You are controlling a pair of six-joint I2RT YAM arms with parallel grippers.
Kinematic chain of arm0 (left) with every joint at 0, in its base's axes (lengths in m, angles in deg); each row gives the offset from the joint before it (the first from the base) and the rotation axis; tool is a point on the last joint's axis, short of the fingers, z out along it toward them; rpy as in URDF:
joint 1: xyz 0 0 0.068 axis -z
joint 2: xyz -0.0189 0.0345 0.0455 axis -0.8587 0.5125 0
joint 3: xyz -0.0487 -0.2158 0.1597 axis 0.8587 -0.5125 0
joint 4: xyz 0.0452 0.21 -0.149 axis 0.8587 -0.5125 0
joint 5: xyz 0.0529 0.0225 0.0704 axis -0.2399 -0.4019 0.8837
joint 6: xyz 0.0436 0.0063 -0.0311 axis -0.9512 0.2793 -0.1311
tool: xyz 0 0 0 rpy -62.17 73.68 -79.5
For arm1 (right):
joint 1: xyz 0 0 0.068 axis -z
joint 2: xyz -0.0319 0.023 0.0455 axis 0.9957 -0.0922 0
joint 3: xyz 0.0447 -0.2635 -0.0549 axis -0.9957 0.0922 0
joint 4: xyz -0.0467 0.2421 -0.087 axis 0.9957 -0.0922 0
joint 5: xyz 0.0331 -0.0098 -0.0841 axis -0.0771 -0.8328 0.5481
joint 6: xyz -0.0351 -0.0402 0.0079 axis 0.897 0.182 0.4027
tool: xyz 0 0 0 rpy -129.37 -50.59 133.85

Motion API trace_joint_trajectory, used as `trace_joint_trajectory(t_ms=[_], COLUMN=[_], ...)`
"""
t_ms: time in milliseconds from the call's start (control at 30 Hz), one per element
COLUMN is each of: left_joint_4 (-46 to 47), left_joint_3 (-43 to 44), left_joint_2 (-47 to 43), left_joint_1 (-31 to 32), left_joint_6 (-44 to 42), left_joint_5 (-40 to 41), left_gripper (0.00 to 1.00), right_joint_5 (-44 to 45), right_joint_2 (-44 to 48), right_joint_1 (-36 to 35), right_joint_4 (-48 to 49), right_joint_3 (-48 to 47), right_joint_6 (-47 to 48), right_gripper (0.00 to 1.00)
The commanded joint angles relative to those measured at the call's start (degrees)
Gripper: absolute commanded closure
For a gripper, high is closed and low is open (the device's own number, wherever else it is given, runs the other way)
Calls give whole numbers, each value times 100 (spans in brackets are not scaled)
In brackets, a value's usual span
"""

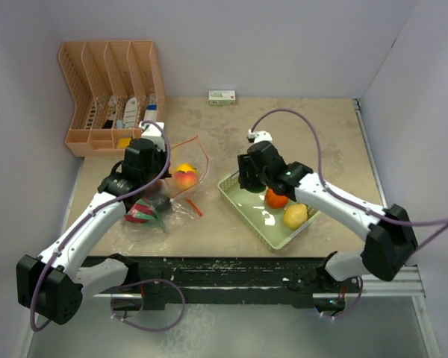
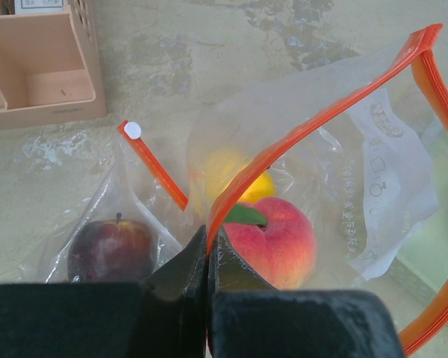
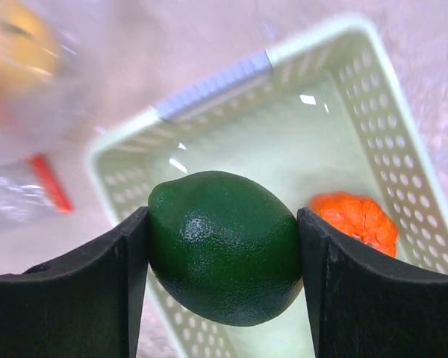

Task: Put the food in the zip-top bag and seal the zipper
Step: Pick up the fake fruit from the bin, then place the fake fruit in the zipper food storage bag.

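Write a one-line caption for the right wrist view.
Right gripper clamps a green lime over the pale green tray, where an orange fruit sits at the right.

The right gripper (image 3: 222, 250) holds 1 dark green lime (image 3: 224, 224); both black fingers (image 3: 82, 298) press against its sides. Behind it lies the pale green perforated tray (image 3: 209, 88), with 1 orange fruit (image 3: 355, 220) inside at right. At left, blurred, the zip-top bag (image 3: 11, 190) shows its orange-red zipper (image 3: 48, 192).
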Motion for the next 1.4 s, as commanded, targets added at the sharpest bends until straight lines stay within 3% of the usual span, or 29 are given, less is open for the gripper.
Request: trace_joint_trajectory(t_ms=[0,167,333,500,633,867,1033,1100,1267,1367], left_joint_4=[310,340,343,347,359,358,341,349,367,374], left_joint_3=[-25,-20,4,32,53,61,74,82,87,90], left_joint_2=[-81,-15,33,49,69,26,21,33,117,138], left_joint_1=[-28,-24,-30,-30,-31,-28,-29,-26,-25,-29], left_joint_6=[65,82,80,67,62,65,50,59,52,34], left_joint_5=[-74,-99,-120,-157,-202,-227,-223,-223,-223,-227], left_gripper=[100,100,100,100,100,100,100,100,100,100], right_joint_5=[-686,-2046,-2967,-3013,-2416,-1086,-877,-904,-1015,-474], right_joint_2=[806,858,227,-611,-1160,-1449,-1262,-1081,-450,57], right_joint_1=[-14,-411,-569,-646,-750,-751,-759,-779,-829,-830], right_joint_4=[457,1320,2238,2409,2072,1798,1748,1773,1689,1207], right_joint_3=[-508,-1047,-1649,-2199,-2489,-2565,-2576,-2515,-2293,-1940], right_joint_6=[284,249,-75,-173,-90,-2,200,262,328,139], right_gripper=[95,95,95,93,86,64,15,3,1,1])
